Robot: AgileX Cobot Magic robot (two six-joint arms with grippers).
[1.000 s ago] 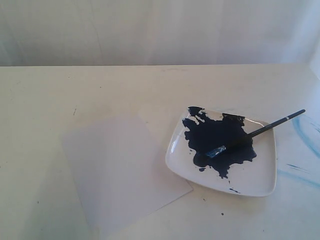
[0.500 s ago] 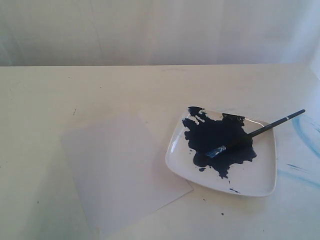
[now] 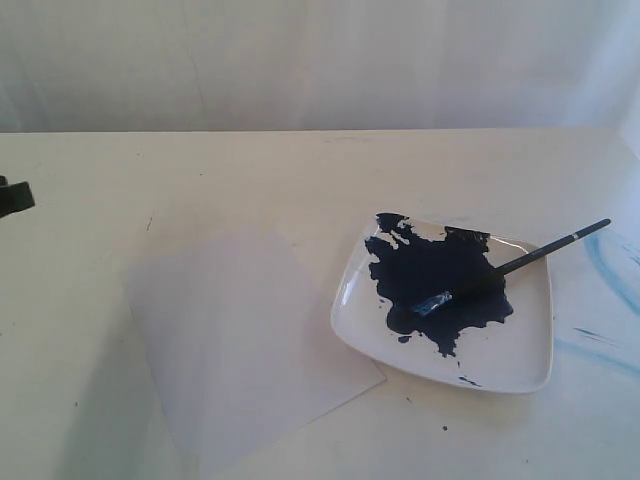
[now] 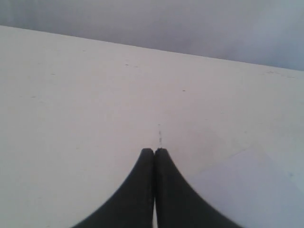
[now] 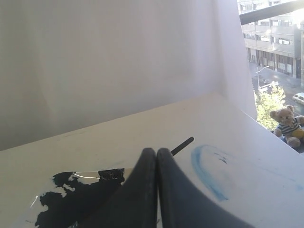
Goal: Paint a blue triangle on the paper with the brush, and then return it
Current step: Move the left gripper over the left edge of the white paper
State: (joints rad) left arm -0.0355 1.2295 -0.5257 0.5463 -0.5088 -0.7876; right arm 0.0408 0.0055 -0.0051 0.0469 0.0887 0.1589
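A dark part of the left arm (image 3: 12,196) now pokes in at the left edge of the exterior view, where a moment ago there was only bare surface (image 3: 300,180). Work looks to be just starting: the paper (image 3: 240,340) is blank, and the brush (image 3: 540,253) lies ungripped, tip in the paint pool (image 3: 430,265) on the plate (image 3: 520,350). Only the wrist views show the left claw (image 4: 154,151) and right claw (image 5: 156,151), each pressed closed on nothing (the right one near the plate).
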